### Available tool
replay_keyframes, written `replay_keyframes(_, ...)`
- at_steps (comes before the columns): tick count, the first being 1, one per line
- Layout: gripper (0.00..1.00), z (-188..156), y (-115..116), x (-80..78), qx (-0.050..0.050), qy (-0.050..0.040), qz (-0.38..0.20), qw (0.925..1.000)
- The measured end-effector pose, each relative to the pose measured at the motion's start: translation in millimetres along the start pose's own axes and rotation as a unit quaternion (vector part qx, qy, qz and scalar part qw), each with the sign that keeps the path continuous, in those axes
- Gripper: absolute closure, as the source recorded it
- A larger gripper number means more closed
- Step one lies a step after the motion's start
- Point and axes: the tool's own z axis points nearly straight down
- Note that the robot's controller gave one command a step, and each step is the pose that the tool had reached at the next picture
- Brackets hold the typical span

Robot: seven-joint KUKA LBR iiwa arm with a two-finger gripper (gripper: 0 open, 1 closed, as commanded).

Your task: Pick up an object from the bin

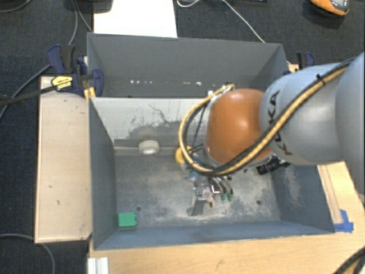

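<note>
My gripper (201,198) hangs below the orange wrist cover, low over the bin floor a little right of the middle, with its tip close to the bare floor. A small yellow thing (179,156) peeks out from behind the cables just up and left of it, mostly hidden. A white round cap-like disc (149,147) lies against the back wall, well to the gripper's left. A green block (126,220) sits in the front left corner, far from the gripper.
The arm and its orange cover hide the back right part of the bin floor. A small dark thing (268,166) shows under the arm at the right; I cannot tell what it is. The scuffed floor stretches between the gripper and the green block.
</note>
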Motion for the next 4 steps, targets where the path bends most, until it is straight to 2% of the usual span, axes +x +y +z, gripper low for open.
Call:
replay_keyframes(1, 0.00, -4, -1, -2.1, -0.001, -0.0039, 0.003, 1.0000)
replay_keyframes(2, 0.00, 10, -57, -5.8, 0.001, 0.0007, 0.022, 0.9997)
replay_keyframes(3, 0.00, -4, -57, -14.9, -0.001, -0.0067, 0.050, 0.9987)
replay_keyframes(4, 0.00, 73, -95, 0.4, 0.000, 0.0002, 0.098, 0.9952)
